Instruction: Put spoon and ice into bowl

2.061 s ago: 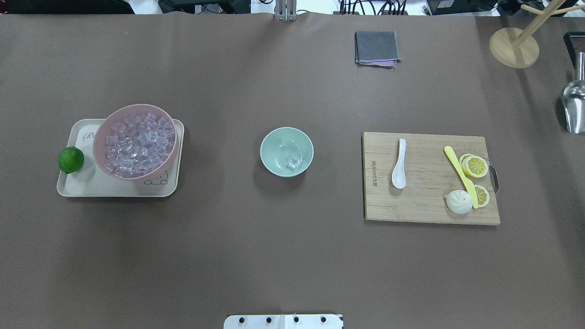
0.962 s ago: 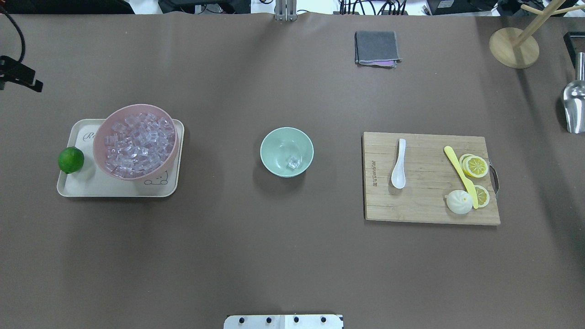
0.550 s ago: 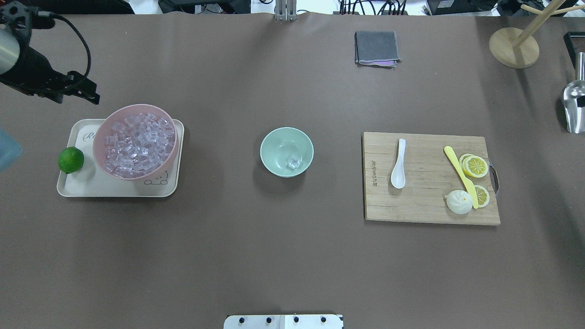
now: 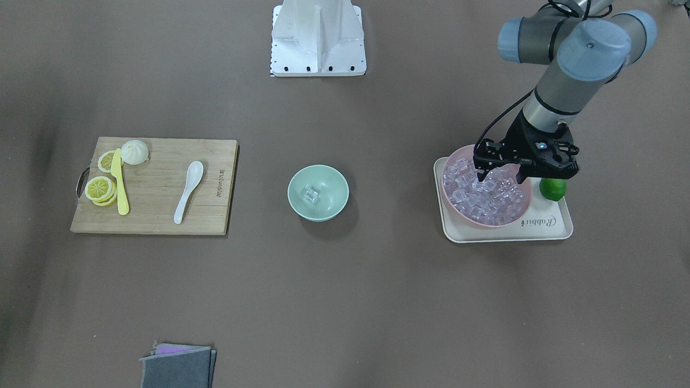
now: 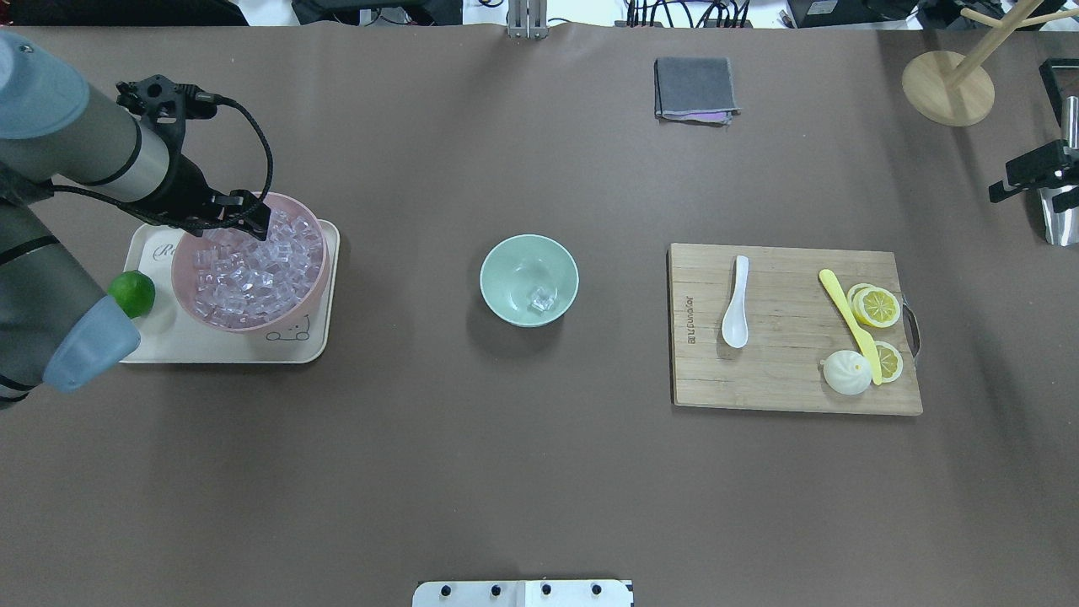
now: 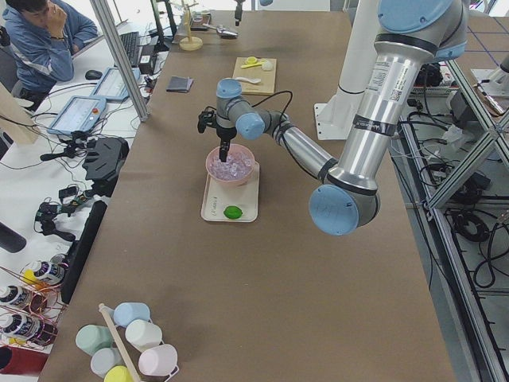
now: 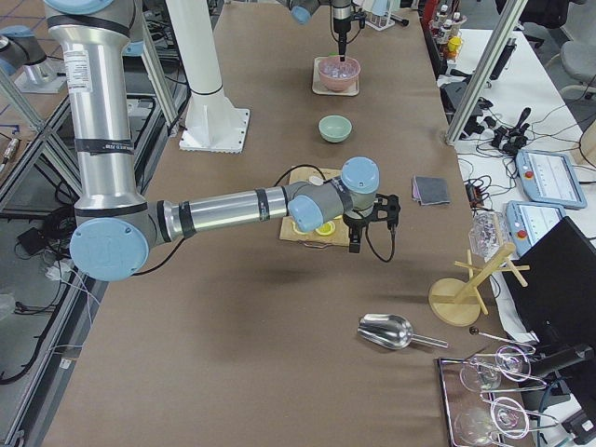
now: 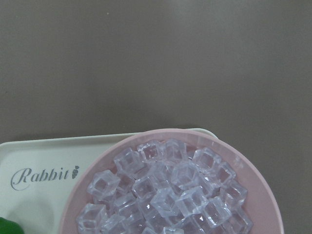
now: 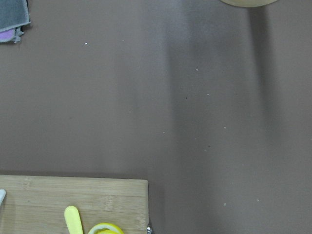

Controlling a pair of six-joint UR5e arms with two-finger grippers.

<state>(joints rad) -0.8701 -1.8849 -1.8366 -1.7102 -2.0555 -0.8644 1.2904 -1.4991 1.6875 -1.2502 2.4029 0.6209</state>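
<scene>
Table: brown matte cover (image 5: 539, 472).
Left gripper (image 4: 499, 173): hangs over the pink bowl (image 5: 323, 270), jaws spread wide, nothing between them; contact with the cubes impossible to judge.
Right gripper (image 5: 1024, 181): pokes in at the right edge of the overhead view, above bare cover beyond the cutting board (image 5: 784, 379); jaws spread wide.
Ice (image 8: 170, 190): heaped in the pink bowl, clear glassy cubes up to the rim.
Lone cube (image 5: 540, 298): rests on the bottom of the bowl.
Bowl (image 5: 497, 261): mint-green, mid-table, between tray and cutting board, well apart from both.
Spoon (image 5: 736, 308): lies flat on the cutting board's left part, scoop toward the robot, handle away, untouched.
Tray (image 5: 211, 350): cream, marked "Rabbit", carries the pink bowl and a lime (image 5: 133, 293) just beside it.
Yellow knife (image 5: 847, 320): lies on the board's right part, across lemon slices (image 5: 877, 305), tip beside a white bun (image 5: 845, 373).
Grey cloth (image 5: 695, 87): folded, near the far edge.
Metal scoop (image 7: 386, 331): lies near the table's right end.
</scene>
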